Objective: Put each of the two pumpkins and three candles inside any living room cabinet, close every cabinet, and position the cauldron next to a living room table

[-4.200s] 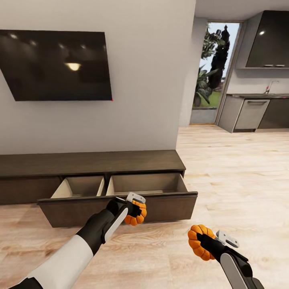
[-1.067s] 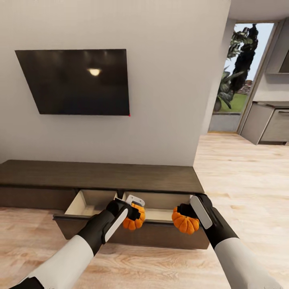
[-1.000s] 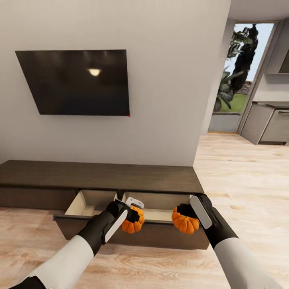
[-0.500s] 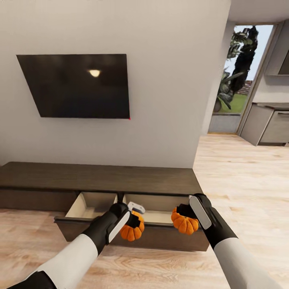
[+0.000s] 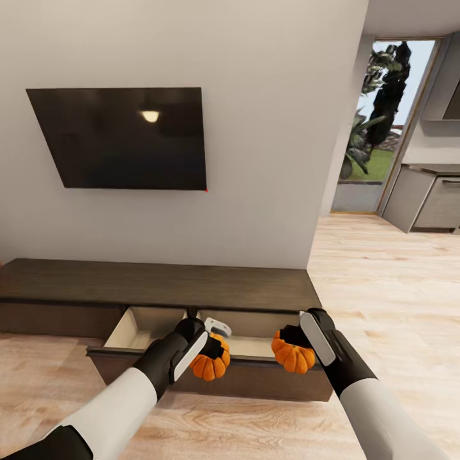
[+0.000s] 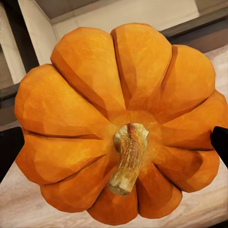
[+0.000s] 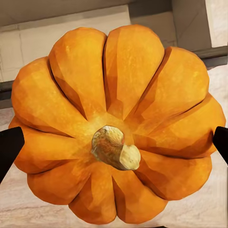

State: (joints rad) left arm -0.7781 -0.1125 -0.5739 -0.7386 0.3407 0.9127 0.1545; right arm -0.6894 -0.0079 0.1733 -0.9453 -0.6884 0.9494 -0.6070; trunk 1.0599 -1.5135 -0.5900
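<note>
The dark brown cabinet [image 5: 160, 284] runs along the wall, with its wide drawer [image 5: 211, 374] pulled out and showing a pale wood interior. My left gripper [image 5: 214, 354] is shut on one ribbed orange pumpkin [image 5: 209, 365] [image 6: 118, 123], held at the drawer's front edge. My right gripper [image 5: 291, 345] is shut on a second pumpkin [image 5: 292, 358] [image 7: 116, 123], also held over the drawer's front edge, further right. Both wrist views show the pumpkins stem-on, with the drawer behind them.
A black TV [image 5: 121, 137] hangs on the wall above the cabinet. Light wood floor [image 5: 383, 287] stretches to the right towards a kitchen counter [image 5: 425, 204] and a glass door [image 5: 377, 128].
Since 4.2 s ago my right arm has brought its pumpkin up from low over the floor to the drawer. In the last second the left pumpkin has dropped slightly; the view has shifted a little.
</note>
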